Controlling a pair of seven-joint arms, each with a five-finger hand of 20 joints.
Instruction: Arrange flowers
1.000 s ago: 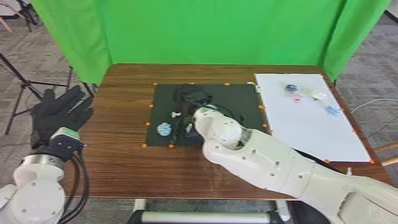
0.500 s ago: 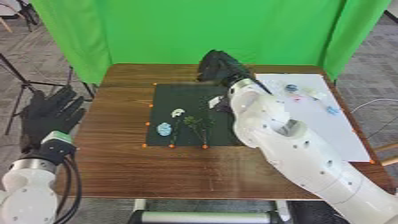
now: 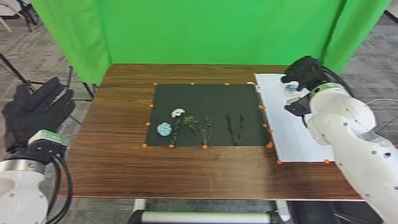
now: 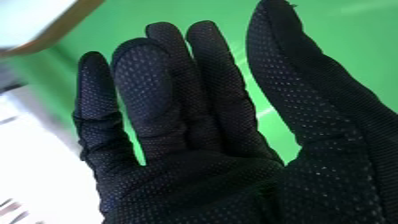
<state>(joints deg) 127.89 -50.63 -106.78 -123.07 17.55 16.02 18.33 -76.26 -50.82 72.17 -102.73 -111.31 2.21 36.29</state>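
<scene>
Well, right hand (image 3: 306,73) hovers over white sheet's edge (image 3: 269,77).

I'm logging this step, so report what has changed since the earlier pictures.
The right hand has swung from the dark mat, past its far edge, rightward to the far part of the white sheet. The left hand has drifted slightly left. The light blue flower and white flower stayed put.
</scene>
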